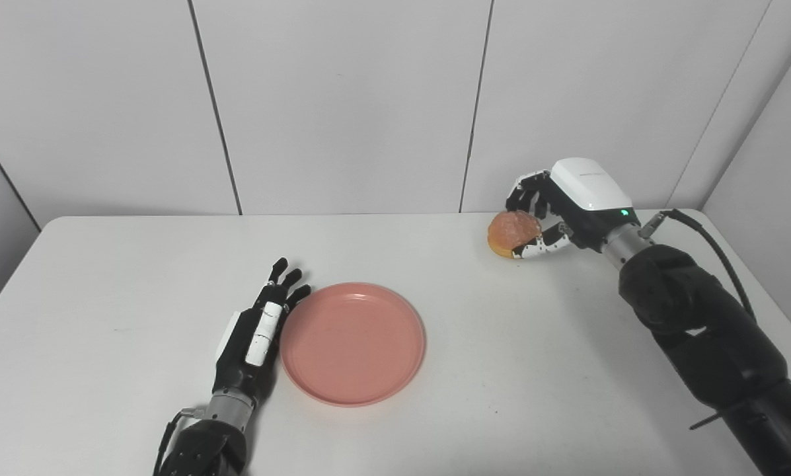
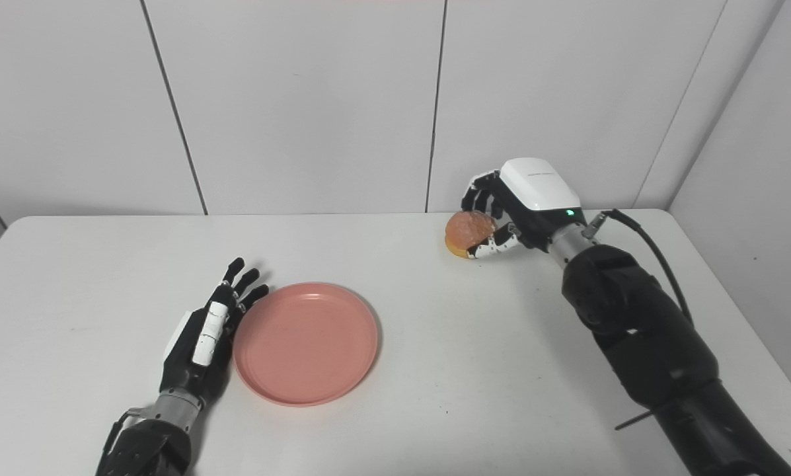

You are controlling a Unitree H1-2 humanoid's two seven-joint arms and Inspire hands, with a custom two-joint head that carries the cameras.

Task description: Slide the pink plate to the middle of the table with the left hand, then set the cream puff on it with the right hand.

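One pink plate (image 1: 353, 344) lies flat and right side up near the middle of the white table (image 1: 104, 277), a little toward its near edge; being round, it has no long axis and points no particular way. Against its left rim rests the robot's left hand (image 1: 253, 337), edge-on to the tabletop with fingers (image 1: 288, 281) straight, spread apart and aimed toward the far wall, gripping nothing, its side touching the plate. Well apart, near the table's far right edge, the cream puff (image 1: 513, 233) sits in the clasp of the right hand (image 1: 557, 211), whose dark fingers curl over its top while the pale thumb presses from below. The puff shows a glossy orange-brown dome over a lighter base, and its broad side is tilted toward the plate; whether it touches the table cannot be told. A small green light (image 1: 624, 213) glows on the white shell at the back of the right hand. Faint grey lettering on that shell is too small to read.
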